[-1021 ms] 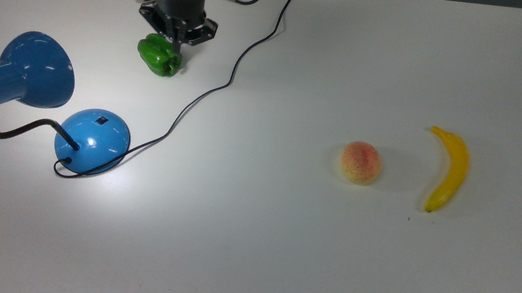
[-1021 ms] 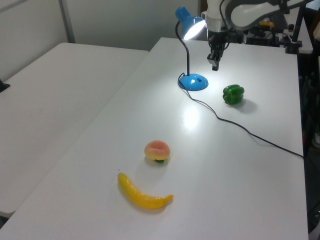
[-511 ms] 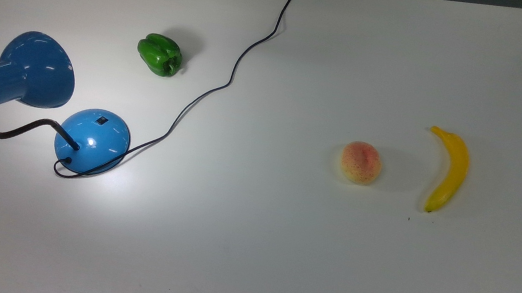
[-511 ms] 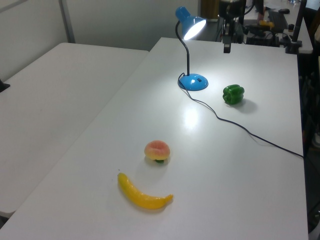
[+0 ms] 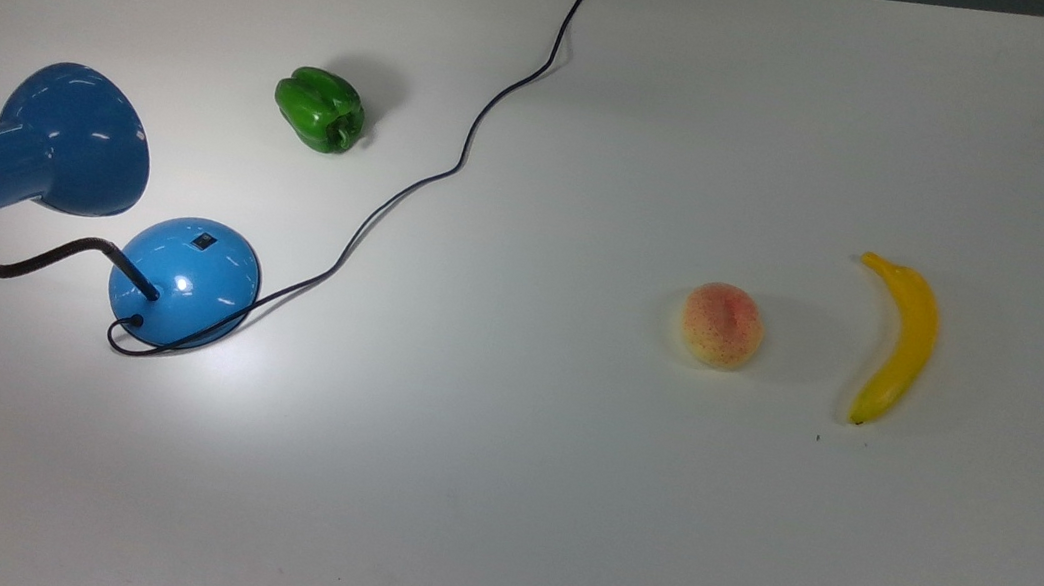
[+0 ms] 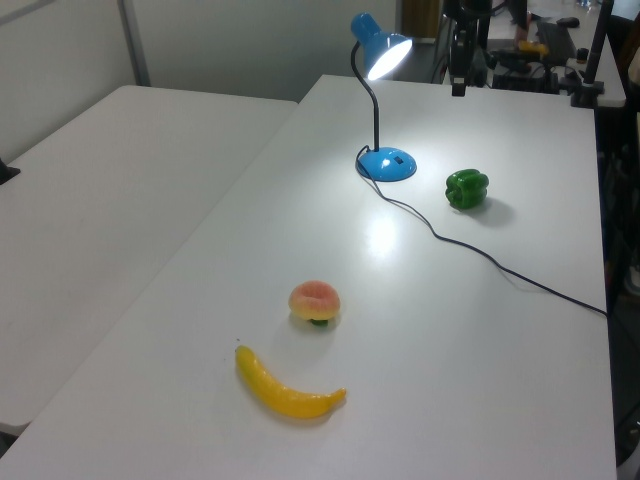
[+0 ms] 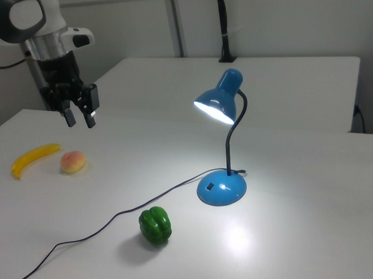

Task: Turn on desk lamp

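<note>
Top view, left to right: desk lamp (image 5: pixel 181 278) stands at the bench's (image 5: pixel 555 499) left end, shade lit, bright pool beside its base; green pepper (image 5: pixel 319 110) just beyond, cord (image 5: pixel 459 159) running off the far edge, peach (image 5: pixel 723 325) and banana (image 5: pixel 897 337) well right. Change: a second ago the arm hung over the pepper; now the pincer (image 7: pixel 77 114) is raised well clear, fingers apart, empty. Judgement: lamp on, task looks complete.
</note>
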Controlling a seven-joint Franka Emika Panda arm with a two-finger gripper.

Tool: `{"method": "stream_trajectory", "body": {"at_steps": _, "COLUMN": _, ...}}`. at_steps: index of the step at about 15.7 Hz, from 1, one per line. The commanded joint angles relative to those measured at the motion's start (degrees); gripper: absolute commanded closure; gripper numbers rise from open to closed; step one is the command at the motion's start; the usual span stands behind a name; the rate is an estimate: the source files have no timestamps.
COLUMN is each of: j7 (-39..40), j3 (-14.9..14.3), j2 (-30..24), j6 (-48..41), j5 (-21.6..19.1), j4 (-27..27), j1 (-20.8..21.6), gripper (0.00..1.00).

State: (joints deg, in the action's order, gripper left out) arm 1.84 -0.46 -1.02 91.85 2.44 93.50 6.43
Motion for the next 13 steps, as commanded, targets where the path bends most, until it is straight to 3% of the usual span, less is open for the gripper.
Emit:
{"method": "stream_trajectory", "body": {"at_steps": 1, "j7": -0.79, "j3": -1.04, "j2": -0.47, "j6": -1.58, "j5": 2.04, "j4": -0.60, "j1": 1.48, "gripper": 0.00}}
{"method": "stream_trajectory", "body": {"at_steps": 13, "j7": -5.97, "j3": -0.86, "j2": -0.12, "j6": -2.73, "j5": 2.13, "j4": -1.83, "j1": 1.30, "gripper": 0.00}}
